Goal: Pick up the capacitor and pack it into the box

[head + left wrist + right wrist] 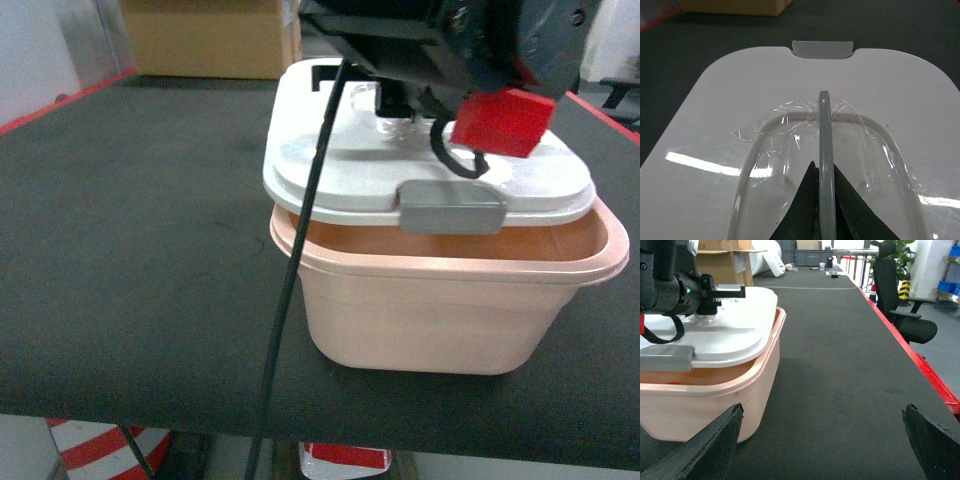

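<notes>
The box (430,310) sits on the worktop (130,250), its white lid (340,170) skewed toward 10 o'clock; contents hidden. My left gripper (825,172) is clamped on the clear plastic on top of the lid. My right gripper (822,440) is spread wide, holding nothing.

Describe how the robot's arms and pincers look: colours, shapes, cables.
The left arm is black and bulky, with a bright red block, a looped black cable and a thin black cable hanging down. From the right wrist view a small green light glows on it. Its left pincer has dark pointed fingers; the right pincer has dark, wedge-shaped ones.
</notes>
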Robot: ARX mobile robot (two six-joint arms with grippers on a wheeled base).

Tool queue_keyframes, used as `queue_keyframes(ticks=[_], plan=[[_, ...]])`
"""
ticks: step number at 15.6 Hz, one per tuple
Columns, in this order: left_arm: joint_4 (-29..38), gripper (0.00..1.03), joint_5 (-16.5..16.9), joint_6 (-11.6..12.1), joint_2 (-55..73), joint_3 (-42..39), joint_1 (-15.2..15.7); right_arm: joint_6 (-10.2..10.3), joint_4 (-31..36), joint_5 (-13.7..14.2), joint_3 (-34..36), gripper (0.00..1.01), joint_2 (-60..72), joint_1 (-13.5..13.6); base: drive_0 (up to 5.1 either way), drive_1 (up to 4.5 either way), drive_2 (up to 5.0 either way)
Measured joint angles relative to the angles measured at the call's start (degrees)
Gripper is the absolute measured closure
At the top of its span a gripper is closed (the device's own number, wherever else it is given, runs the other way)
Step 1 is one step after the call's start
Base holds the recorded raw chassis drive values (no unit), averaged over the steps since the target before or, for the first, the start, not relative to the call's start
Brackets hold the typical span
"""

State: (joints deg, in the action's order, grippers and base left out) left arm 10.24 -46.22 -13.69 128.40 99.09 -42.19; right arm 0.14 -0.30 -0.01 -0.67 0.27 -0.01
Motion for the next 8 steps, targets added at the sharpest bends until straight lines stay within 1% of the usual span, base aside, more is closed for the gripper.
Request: queue_keyframes(ticks=[1, 2, 4, 6, 8], plan=[[0.6, 1.01, 0.0, 0.0, 0.0, 0.5, -1.0, 0.0, 0.0, 0.0, 0.0, 0.03, 0.0, 0.0, 0.0, 0.00, 0.0], [-0.8, 1.01, -0.6, 0.1, -0.2, 0.9, -1.7, 0.0, 0.0, 0.0, 0.0, 0.03, 0.0, 0.0, 0.0, 0.00, 0.0], [-2.8, 1.01, -0.7, 0.1, -0.5, 0.2, -1.9, 0.0, 0.0, 0.0, 0.0, 0.03, 0.0, 0.0, 0.0, 0.00, 0.0], [-3.0, 1.01, -0.1, 0.2, -1.2, -1.1, -2.7, 0.0, 0.0, 0.0, 0.0, 0.03, 0.0, 0.0, 0.0, 0.00, 0.0], [-3.4, 1.01, -0.3, 0.1, -1.6, -1.2, -3.0, 0.0, 0.0, 0.0, 0.0, 0.03, 0.0, 0.0, 0.0, 0.00, 0.0]])
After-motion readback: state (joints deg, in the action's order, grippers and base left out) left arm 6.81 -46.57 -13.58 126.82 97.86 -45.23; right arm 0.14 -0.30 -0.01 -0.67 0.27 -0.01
